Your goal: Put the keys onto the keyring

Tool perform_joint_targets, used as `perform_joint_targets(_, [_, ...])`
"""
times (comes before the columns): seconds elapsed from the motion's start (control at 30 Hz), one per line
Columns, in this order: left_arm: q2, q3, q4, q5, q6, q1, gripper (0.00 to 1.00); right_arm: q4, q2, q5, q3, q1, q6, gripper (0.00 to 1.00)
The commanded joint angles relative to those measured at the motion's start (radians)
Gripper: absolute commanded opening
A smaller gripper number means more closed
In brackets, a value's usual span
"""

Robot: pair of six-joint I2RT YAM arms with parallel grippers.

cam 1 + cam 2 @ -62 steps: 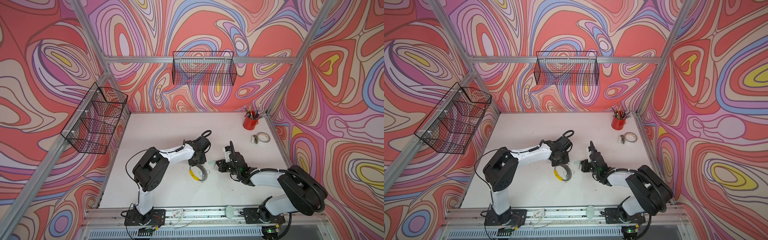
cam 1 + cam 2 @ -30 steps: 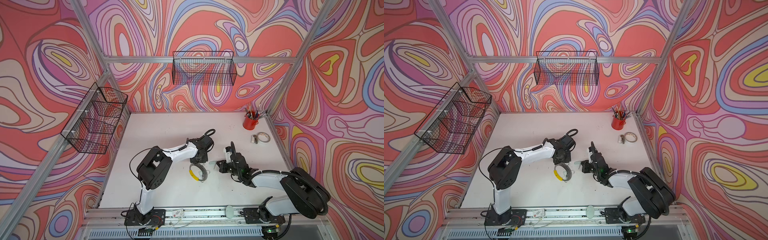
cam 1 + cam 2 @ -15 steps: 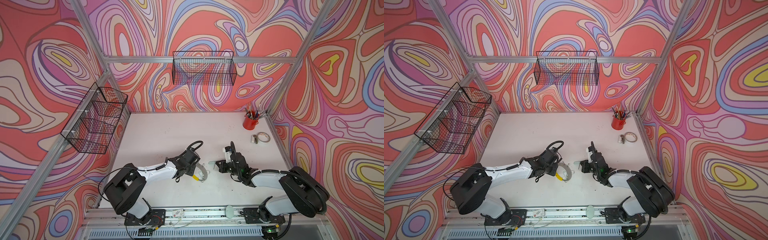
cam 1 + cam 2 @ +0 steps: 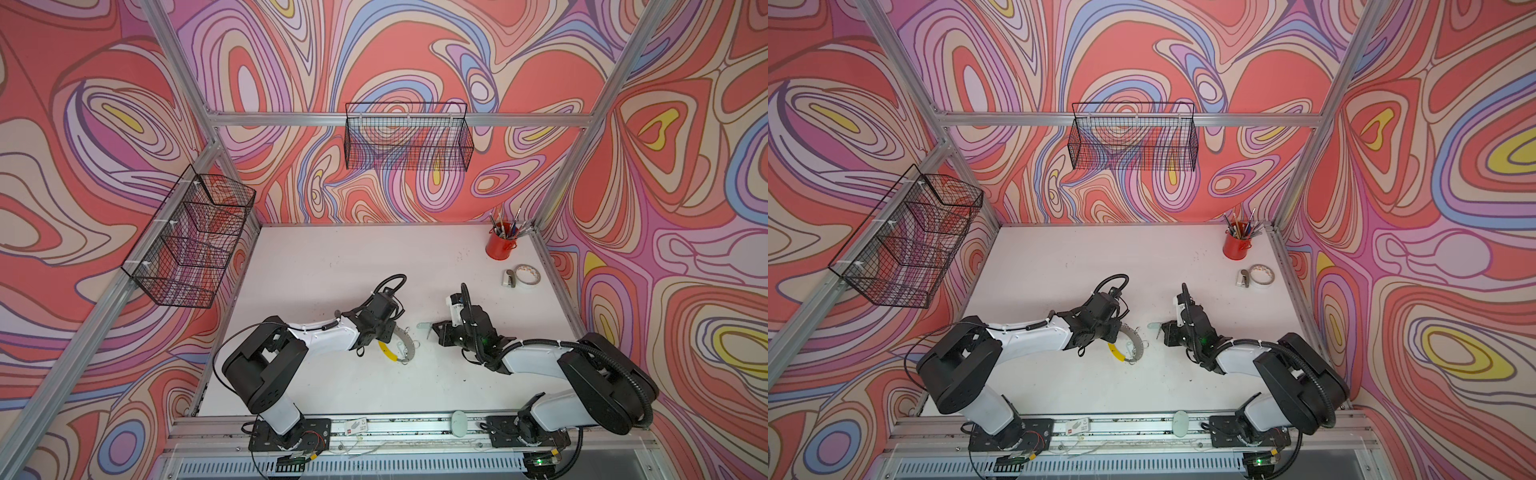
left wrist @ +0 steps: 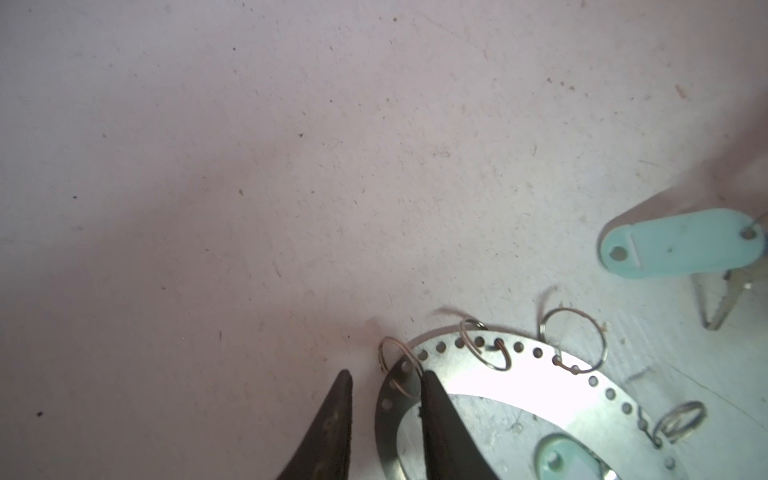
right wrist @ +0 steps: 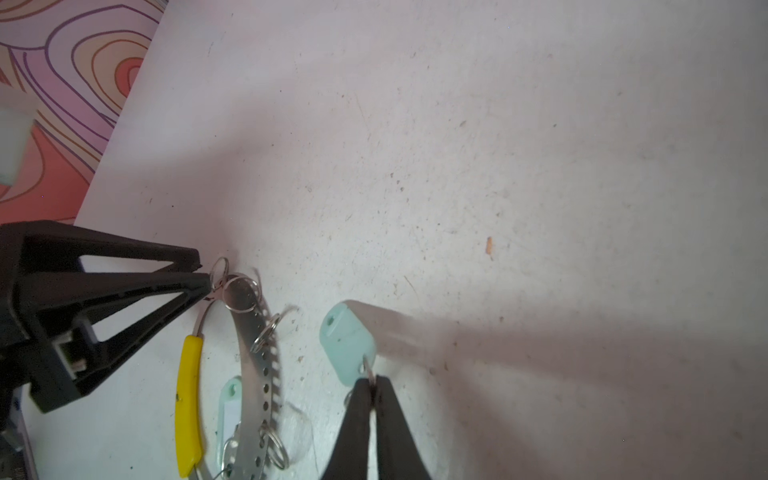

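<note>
While left jaws straddle keyring rim, narrowly agape, right jaws pinch 1 tagged key nearby; open table beyond

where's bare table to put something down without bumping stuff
Bare: the back of the table from its left edge to the cup, and the front strip along the rail. Crowded: the middle, left gripper at the keyring, right gripper holding a key; also round the tape roll.
</note>
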Motion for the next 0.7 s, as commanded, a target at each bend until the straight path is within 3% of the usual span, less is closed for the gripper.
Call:
perform_joint_targets(0.0, [0.014,0.033,-0.006,-0.016,0.003,0.001,0.23,-0.025,-0.03,0.04,-0.008,-0.003,-0.009,0.18])
perform_joint_targets(0.3, [0.03,0.072,-0.073,-0.023,-0.041,0.005,0.1,-0.041,-0.083,0.069,-0.02,-0.003,-0.034,0.42])
perform_joint_targets(0.4, [0.044,0.089,-0.093,-0.027,-0.052,0.007,0.07,-0.057,-0.093,0.076,-0.012,-0.003,-0.049,0.45])
perform_joint_targets(0.43, [0.046,0.094,-0.099,-0.025,-0.06,0.009,0.08,-0.061,-0.098,0.075,-0.012,-0.003,-0.052,0.46])
perform_joint_targets(0.53, [0.034,0.101,-0.108,-0.002,-0.095,0.01,0.31,-0.061,-0.106,0.073,-0.013,-0.003,-0.053,0.47])
perform_joint_targets(0.67, [-0.044,0.063,-0.09,0.026,-0.14,0.03,0.39,-0.045,-0.098,0.06,-0.016,-0.003,-0.06,0.5])
